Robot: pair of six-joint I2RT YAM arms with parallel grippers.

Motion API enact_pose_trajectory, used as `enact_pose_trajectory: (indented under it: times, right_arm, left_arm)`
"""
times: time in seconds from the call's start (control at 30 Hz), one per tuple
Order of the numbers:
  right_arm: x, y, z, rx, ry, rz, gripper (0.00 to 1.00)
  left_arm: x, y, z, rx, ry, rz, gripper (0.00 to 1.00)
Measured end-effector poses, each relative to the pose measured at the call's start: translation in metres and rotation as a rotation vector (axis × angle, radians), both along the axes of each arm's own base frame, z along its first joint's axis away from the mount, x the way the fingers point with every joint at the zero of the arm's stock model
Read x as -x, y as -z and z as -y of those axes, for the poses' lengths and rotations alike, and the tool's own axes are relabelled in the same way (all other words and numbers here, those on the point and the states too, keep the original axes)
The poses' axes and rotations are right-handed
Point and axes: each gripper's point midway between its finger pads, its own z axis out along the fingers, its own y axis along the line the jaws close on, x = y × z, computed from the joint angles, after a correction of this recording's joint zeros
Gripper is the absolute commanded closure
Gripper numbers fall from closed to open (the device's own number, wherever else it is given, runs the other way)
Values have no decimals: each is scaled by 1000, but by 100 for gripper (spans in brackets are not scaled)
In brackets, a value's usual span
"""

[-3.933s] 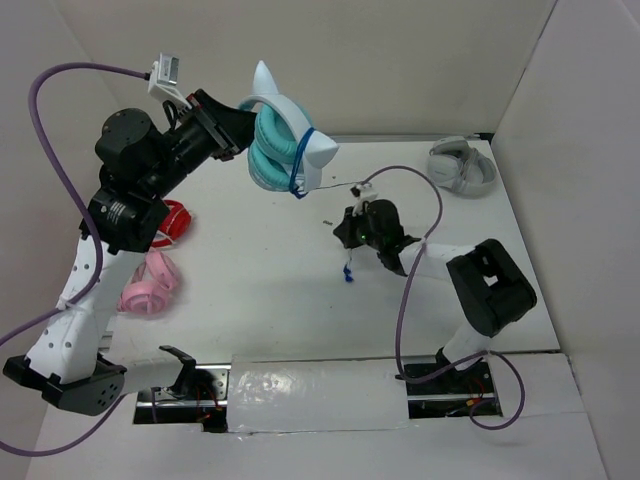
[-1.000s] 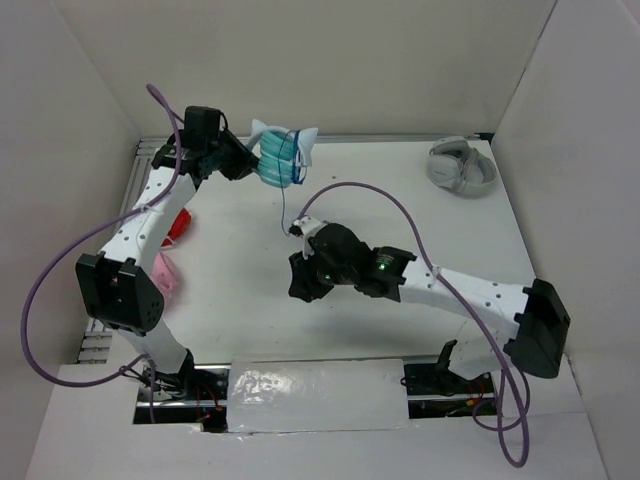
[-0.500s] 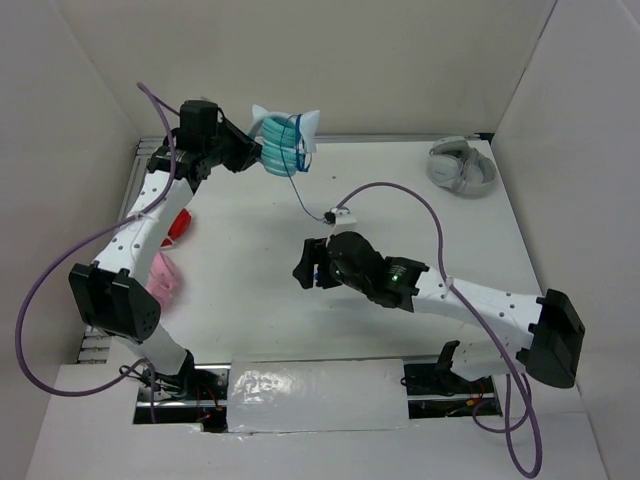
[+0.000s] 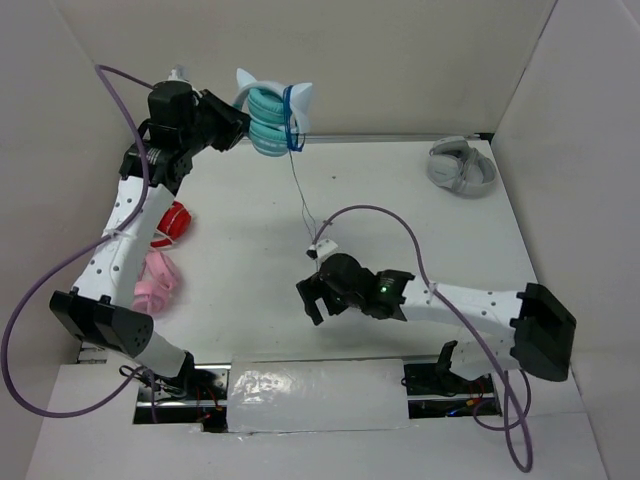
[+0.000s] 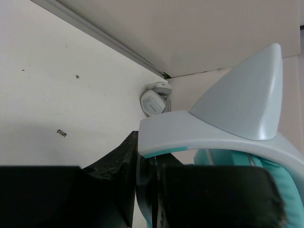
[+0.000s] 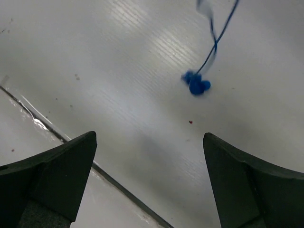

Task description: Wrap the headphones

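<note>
The wrap looked part done: some blue turns already lay round the cups of the headphones (image 4: 268,112), while the rest of the cable (image 4: 300,195) dropped loose from them toward the table (image 4: 230,250). The left gripper (image 4: 232,128) was clamped on the white headband and held the headphones up in the air at the far left, near the back wall, with that arm stretched high and its wrist turned toward the centre. The right gripper (image 4: 313,297) sat low over the table near the middle, its arm reaching in flat from the right, its jaws wide apart and empty. In its wrist view the plug (image 6: 195,84) lay blurred just ahead between them. The next move likely called for pinching that thin cord near the plug, then carrying it up round the cups again
</note>
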Motion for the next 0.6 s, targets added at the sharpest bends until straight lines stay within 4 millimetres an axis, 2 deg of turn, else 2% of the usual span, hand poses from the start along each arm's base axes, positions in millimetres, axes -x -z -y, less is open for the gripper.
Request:
enact_pose_trajectory:
  times: [0.1, 0.27, 0.5, 0.53, 0.57, 0.6]
  right_arm:
    - [9, -11, 10, -19, -32, 70, 0]
    - [7, -37, 18, -131, -42, 188, 0]
    - [7, -34, 30, -277, -95, 383, 0]
    - [4, -36, 31, -298, -100, 423, 0]
    - [1, -47, 27, -331, -114, 471, 0]
    - [-5, -46, 30, -331, -100, 486, 0]
  left_arm:
    - [2, -5, -1, 1, 0, 15, 100]
    - [6, -9, -1, -10, 19, 33, 100]
    - [15, -25, 4, -11, 69, 91, 100]
    - [17, -28, 5, -10, 77, 98, 100]
    - [18, -29, 5, -10, 84, 104, 100]
    - [20, -31, 6, -9, 91, 110, 100]
